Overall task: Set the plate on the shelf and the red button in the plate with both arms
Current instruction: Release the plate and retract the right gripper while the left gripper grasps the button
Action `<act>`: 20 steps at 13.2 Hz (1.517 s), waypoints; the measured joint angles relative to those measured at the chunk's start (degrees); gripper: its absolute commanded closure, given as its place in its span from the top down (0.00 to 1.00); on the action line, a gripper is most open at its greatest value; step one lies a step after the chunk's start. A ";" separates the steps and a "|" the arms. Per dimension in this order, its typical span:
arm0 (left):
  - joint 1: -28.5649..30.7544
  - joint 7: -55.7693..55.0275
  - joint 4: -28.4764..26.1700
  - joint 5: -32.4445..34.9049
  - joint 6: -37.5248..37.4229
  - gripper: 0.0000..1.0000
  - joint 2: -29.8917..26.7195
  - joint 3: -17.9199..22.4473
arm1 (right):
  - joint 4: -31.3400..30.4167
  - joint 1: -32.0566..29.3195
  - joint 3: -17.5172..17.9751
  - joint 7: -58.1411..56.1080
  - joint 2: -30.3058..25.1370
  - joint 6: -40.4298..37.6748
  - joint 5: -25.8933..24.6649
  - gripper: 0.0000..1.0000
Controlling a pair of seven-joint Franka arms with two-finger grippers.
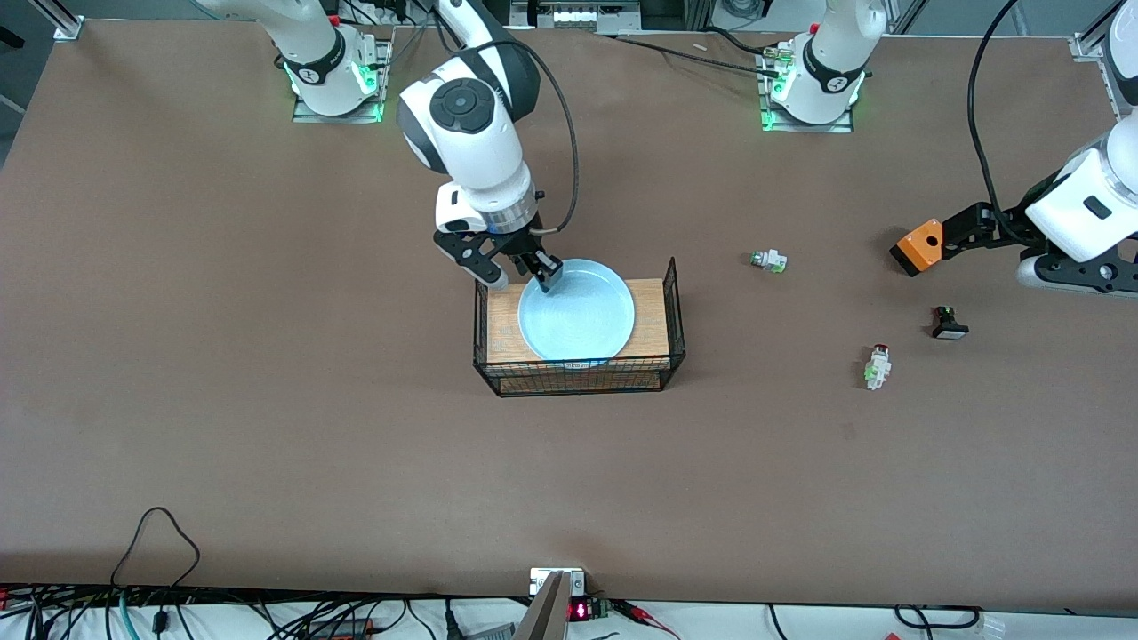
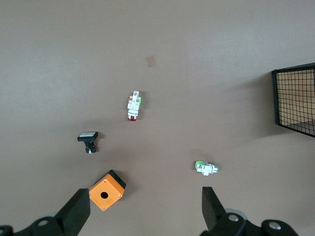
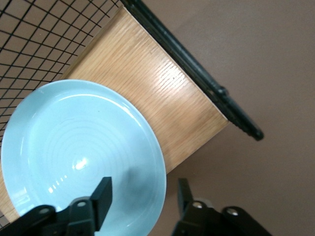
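The pale blue plate (image 1: 578, 311) lies on a wooden board inside a wire basket mid-table; it fills the right wrist view (image 3: 78, 152). My right gripper (image 1: 523, 274) is open, with one finger inside the plate and one outside its rim (image 3: 142, 196), at the edge toward the robots' bases. The red button (image 1: 878, 364) lies on its side on the table toward the left arm's end, also in the left wrist view (image 2: 133, 106). My left gripper (image 1: 987, 236) hangs open and empty above the table (image 2: 142, 209), beside an orange box.
The wire basket (image 1: 578, 378) has a wooden floor (image 3: 157, 93); its corner shows in the left wrist view (image 2: 294, 101). An orange box (image 1: 918, 246) (image 2: 107, 190), a black white-faced button (image 1: 949, 324) (image 2: 88, 141) and a white green-capped switch (image 1: 768, 260) (image 2: 205, 167) lie around the red button.
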 measured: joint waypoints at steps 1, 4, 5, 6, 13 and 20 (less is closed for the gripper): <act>0.00 0.00 0.00 0.00 0.00 1.00 0.00 0.00 | 0.75 -0.02 -0.11 0.14 0.11 -0.96 0.06 1.00; -0.04 0.00 0.00 0.00 0.00 1.00 0.00 -0.06 | 5.39 -0.40 -1.16 0.43 0.07 -8.56 0.28 1.00; -0.05 0.00 0.00 0.00 0.00 1.00 0.00 -0.08 | 7.92 -1.10 -1.61 0.16 -0.03 -13.22 0.27 1.00; -0.05 0.00 0.00 0.00 0.00 1.00 0.00 -0.06 | 10.81 -2.25 -1.82 -1.87 -0.19 -18.22 0.21 1.00; 0.01 0.00 0.00 0.00 -0.06 1.00 0.05 -0.01 | 21.04 -10.19 -8.42 -42.94 -4.59 -37.54 -0.64 1.00; 0.32 0.00 -0.59 0.24 -2.42 1.00 9.61 0.60 | 21.04 -24.14 -9.11 -76.17 -9.00 -42.13 -4.11 1.00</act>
